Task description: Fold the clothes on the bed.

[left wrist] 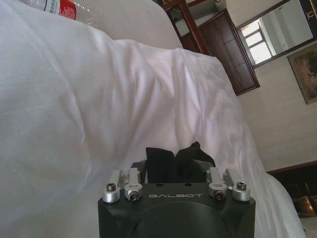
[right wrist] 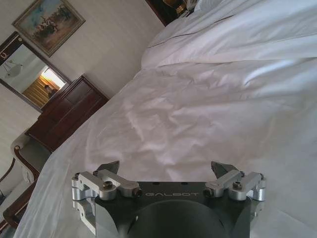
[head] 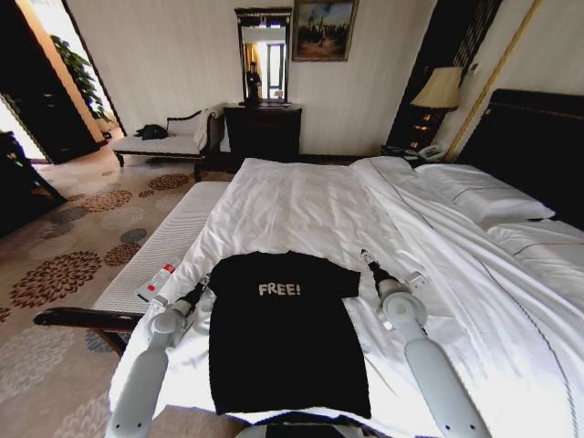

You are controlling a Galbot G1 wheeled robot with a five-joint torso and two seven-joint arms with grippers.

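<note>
We read "FREE!" in white letters on the chest of the black T-shirt (head: 285, 342), and "GALBOT" on each wrist housing behind the left gripper (left wrist: 174, 166) and right gripper (right wrist: 167, 171).

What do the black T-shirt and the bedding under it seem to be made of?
T-shirt: looks like soft matte knit, probably cotton jersey; it lies limp and flat with printed white lettering. Duvet: smooth white woven cloth, likely cotton, creased in soft folds with a faint sheen. The left gripper has dark fabric bunched between its fingers.

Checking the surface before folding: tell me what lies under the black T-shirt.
The black T-shirt lies flat on the bed's white duvet, which shows all around it. Whatever is directly beneath the fabric is covered.
</note>
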